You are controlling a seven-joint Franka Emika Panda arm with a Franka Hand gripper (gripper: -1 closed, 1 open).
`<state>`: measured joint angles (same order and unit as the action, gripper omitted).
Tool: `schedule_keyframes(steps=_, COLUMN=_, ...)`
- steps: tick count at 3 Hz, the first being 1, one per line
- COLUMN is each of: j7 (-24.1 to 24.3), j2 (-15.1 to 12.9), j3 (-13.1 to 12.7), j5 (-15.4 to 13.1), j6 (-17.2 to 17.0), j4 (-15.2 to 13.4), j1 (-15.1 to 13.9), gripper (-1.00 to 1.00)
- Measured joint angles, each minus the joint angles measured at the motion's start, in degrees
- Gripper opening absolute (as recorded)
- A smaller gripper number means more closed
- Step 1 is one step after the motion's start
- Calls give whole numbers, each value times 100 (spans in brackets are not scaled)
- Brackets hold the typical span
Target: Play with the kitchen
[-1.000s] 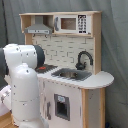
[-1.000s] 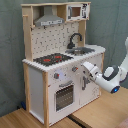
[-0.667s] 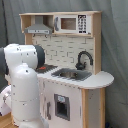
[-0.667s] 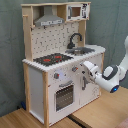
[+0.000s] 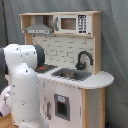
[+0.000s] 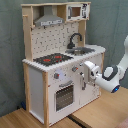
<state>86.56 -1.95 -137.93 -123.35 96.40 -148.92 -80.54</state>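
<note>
Second exterior view showed the kitchen (image 6: 57,65) filling the left and centre of the frame, standing on a wooden table (image 6: 100,117) whose surface ran along the bottom edge. The arm (image 6: 117,72) came in from the right edge, and the hand (image 6: 84,75) sat at the cabinet front, right by the oven door's (image 6: 64,95) right side, level with the knobs (image 6: 75,69). Compared with a second earlier, the hand had barely moved, already being at the cabinet front before. That reads as a hand held near the door handle or a knob, so the play is probably only starting; nothing on the kitchen looked shifted yet. Whether the hand was touching the cabinet front could not be settled, and whether it was open or closed could not be told either, the tips being lost against the white panel. Stovetop (image 6: 52,59) with red rings sat centre left, faucet (image 6: 75,39) and sink (image 6: 82,50) right of it, hood (image 6: 48,20) and microwave (image 6: 75,11) along the top. First exterior view was mostly blocked at lower left by the white arm body (image 5: 22,82), which hid the stovetop's near part and the lower cabinet; the hand was not visible there. That view did show the faucet (image 5: 84,60), sink (image 5: 72,75), microwave (image 5: 70,23) and hood (image 5: 39,27) clearly, plus a small dark panel (image 5: 61,107) low in the cabinet front, purpose unclear.
</note>
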Motion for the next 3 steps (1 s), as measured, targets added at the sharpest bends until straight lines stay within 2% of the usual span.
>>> schedule_keyframes(steps=1, j7=256, j2=107, j3=146, j5=-290, j6=423, j4=35, j1=-2, gripper=100)
schedule_keyframes(steps=2, j7=256, j2=233, j3=347, j5=-343, j6=857, j4=368, j1=-2, gripper=100)
schedule_keyframes(steps=3, j7=428, j2=487, j3=497, j5=-343, j6=1269, j4=601, j1=-3, gripper=100)
